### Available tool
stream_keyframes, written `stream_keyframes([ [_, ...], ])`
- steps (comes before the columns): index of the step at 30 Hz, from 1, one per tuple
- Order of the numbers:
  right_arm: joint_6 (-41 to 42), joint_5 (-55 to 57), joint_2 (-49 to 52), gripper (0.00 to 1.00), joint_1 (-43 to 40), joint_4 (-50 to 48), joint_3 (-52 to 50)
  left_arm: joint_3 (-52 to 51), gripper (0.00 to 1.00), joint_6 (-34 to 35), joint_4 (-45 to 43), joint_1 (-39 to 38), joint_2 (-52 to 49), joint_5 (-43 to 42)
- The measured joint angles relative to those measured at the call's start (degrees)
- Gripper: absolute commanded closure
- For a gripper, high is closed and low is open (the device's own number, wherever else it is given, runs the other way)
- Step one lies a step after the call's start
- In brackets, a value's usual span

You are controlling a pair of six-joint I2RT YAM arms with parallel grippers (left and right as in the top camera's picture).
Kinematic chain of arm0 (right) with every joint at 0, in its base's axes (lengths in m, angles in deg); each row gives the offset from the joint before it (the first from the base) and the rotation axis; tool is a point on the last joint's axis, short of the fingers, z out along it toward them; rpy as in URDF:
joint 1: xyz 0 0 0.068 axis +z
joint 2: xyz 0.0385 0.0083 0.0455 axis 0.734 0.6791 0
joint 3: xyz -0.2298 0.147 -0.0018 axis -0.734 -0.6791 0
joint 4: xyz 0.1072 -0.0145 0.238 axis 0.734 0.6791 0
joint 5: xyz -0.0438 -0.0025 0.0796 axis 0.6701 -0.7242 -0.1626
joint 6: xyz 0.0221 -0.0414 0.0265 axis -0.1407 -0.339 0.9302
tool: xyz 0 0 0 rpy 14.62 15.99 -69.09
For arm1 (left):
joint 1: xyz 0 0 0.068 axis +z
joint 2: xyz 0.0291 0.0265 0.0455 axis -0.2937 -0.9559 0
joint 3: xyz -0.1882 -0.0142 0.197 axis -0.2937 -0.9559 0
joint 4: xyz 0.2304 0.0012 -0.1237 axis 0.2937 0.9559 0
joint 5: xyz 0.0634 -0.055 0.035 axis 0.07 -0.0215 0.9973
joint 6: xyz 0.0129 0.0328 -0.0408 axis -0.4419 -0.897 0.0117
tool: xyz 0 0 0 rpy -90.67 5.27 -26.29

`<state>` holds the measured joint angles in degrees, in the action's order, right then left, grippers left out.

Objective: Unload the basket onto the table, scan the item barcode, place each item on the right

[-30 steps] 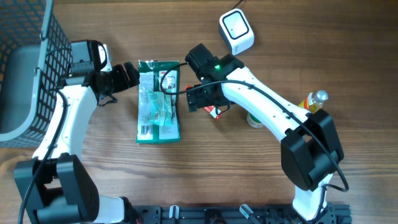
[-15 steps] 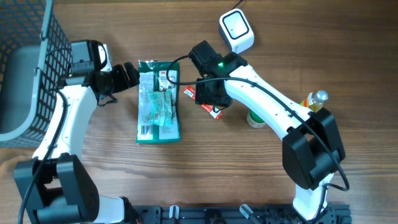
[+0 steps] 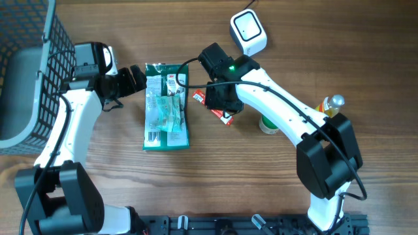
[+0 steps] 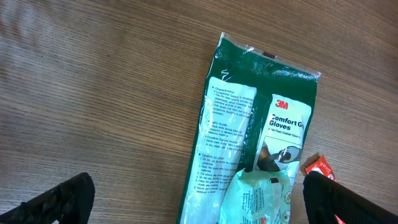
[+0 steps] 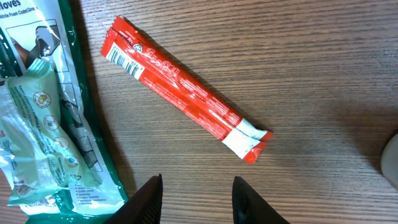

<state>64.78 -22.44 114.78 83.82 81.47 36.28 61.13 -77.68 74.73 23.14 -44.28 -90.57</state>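
A: Where is the stick (image 5: 180, 84) lying?

B: It is lying flat on the table (image 5: 311, 56), just at 3 o'clock of the glove pack (image 3: 166, 108) in the overhead view, not touching it as far as I am seeing. In the right wrist view it is running from 10 o'clock to 4 o'clock, with the barcode (image 5: 120, 57) facing up at the 10 o'clock end.

A: And the right gripper (image 5: 196, 200)?

B: It is hanging over the stick. The fingers (image 5: 151, 200) are standing partly apart, with bare wood showing between them. They are gripping nothing; the stick is lying at 12 o'clock of the tips in that view.

A: Left gripper (image 3: 139, 79)?

B: It is sitting at the pack's 10 o'clock corner, spread as wide as it goes and holding nothing. Its camera is looking down on the pack's printed face, and the stick's red tip is peeking in at 4 o'clock.

A: Scanner (image 3: 248, 31)?

B: It is sitting at 1 o'clock of the stick, near the right arm and apart from both packets.

A: Anything else I should be noting?

B: A wire basket (image 3: 40, 39) is standing at 9 o'clock of the left arm. A bottle (image 3: 330, 104) is showing at 3 o'clock, beside the right arm.
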Motion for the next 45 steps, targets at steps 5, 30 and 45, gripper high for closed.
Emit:
stream_keyframes([
  [5, 0.02, -0.02, 0.00, 0.62, 0.17, 0.15, 0.00, 0.00, 0.00, 0.00, 0.00, 0.00, 0.00, 0.00],
  [30, 3.02, 0.00, 0.02, 0.53, 1.40, -3.19, -3.61, 0.00, 0.00, 0.00, 0.00, 0.00, 0.00, 0.00],
  [45, 3.02, 0.00, 0.02, 0.54, 1.40, -3.30, -3.61, 0.00, 0.00, 0.00, 0.00, 0.00, 0.00, 0.00],
])
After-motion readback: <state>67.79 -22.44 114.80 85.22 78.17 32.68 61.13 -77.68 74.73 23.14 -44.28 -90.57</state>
